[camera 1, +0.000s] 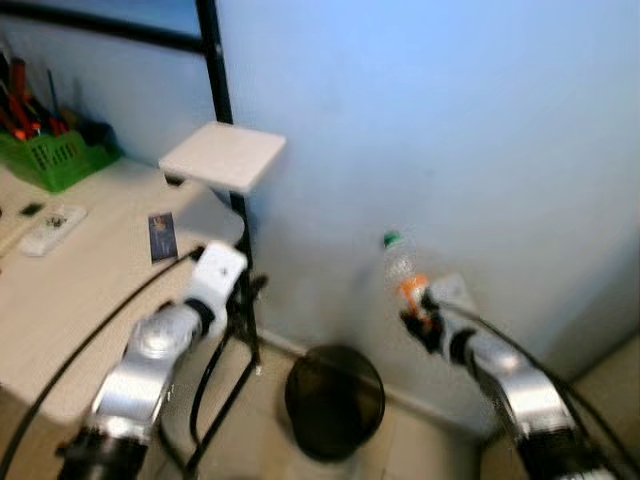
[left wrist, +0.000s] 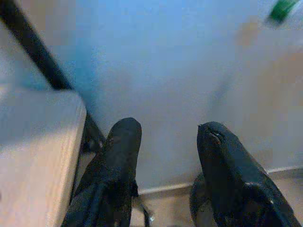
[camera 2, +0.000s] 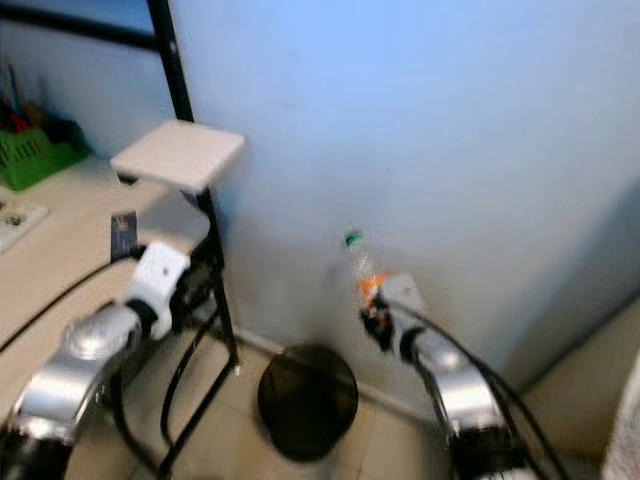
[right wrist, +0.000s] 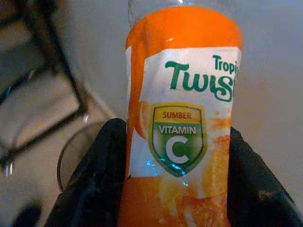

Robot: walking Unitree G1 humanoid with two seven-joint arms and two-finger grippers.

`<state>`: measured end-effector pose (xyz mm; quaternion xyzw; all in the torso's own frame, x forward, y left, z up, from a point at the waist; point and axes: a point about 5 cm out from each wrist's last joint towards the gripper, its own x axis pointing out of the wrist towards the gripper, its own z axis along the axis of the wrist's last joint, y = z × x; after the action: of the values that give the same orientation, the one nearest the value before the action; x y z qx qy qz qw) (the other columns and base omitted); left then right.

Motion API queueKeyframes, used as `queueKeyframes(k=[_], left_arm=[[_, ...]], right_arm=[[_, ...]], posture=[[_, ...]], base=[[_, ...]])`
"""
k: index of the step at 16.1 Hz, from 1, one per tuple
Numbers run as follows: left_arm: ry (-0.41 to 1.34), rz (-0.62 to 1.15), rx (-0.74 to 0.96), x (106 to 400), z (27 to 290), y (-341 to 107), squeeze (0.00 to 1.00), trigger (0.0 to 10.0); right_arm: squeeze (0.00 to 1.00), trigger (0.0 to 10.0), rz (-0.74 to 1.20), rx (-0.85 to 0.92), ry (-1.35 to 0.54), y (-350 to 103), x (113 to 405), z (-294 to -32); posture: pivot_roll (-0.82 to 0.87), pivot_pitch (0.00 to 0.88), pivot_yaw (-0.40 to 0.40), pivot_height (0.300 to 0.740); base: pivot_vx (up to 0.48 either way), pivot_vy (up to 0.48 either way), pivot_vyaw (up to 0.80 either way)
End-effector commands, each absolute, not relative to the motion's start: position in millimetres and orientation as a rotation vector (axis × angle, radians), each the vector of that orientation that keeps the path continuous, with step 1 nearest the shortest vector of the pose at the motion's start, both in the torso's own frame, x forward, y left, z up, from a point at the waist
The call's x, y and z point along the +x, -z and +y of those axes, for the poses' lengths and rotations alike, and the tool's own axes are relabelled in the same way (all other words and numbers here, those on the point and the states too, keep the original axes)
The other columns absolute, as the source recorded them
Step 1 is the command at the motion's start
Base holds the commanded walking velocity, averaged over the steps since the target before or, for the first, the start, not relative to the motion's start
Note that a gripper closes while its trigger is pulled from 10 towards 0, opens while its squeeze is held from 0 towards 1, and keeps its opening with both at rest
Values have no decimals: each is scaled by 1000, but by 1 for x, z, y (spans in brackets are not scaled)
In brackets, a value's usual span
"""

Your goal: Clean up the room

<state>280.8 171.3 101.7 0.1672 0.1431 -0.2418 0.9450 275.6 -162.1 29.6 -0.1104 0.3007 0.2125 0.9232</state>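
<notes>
A clear plastic bottle (camera 1: 402, 268) with a green cap and an orange label (right wrist: 182, 123) is held upright in the air by my right gripper (camera 1: 420, 312), which is shut on its lower part. It hangs in front of the pale blue wall, up and to the right of a black waste bin (camera 1: 334, 400) on the floor. My left gripper (left wrist: 165, 156) is open with nothing between its fingers, raised beside the black stand leg (camera 1: 243, 300) to the left of the bin.
A white square tray (camera 1: 223, 155) sits on the black stand. A beige table (camera 1: 70, 290) at left holds a green basket (camera 1: 52, 155), a remote (camera 1: 52, 228) and a small card (camera 1: 162, 237). Cables run along both arms.
</notes>
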Motion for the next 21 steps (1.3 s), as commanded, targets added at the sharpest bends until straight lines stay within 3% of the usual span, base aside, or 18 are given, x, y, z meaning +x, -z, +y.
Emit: queueKeyframes(k=[1,6,12,16,17,21], left_arm=[[603,335,391,278,171,-96,0,10000],[895,407,549,272,167,-91,0,10000],[952,426,645,279,170,-92,0,10000],[965,421,648,281,166,-91,0,10000],[967,422,647,281,166,-91,0,10000],[966,422,648,283,166,-90,0,10000]], right_arm=[[0,10000,692,-315,-535,-17,275,-153],[0,10000,787,-463,-464,0,292,-157],[0,10000,885,-590,-492,13,289,-152],[0,10000,890,-560,-494,14,289,-153],[969,10000,894,-548,-495,14,288,-152],[1000,10000,903,-528,-503,15,288,-151]], posture=[[28,0,-27,740],[26,0,-32,740],[34,0,-46,740],[30,0,-48,740],[32,0,-47,740],[29,0,-43,740]], base=[[0,0,0],[0,0,0],[0,0,0],[0,0,0],[0,0,0],[0,0,0]])
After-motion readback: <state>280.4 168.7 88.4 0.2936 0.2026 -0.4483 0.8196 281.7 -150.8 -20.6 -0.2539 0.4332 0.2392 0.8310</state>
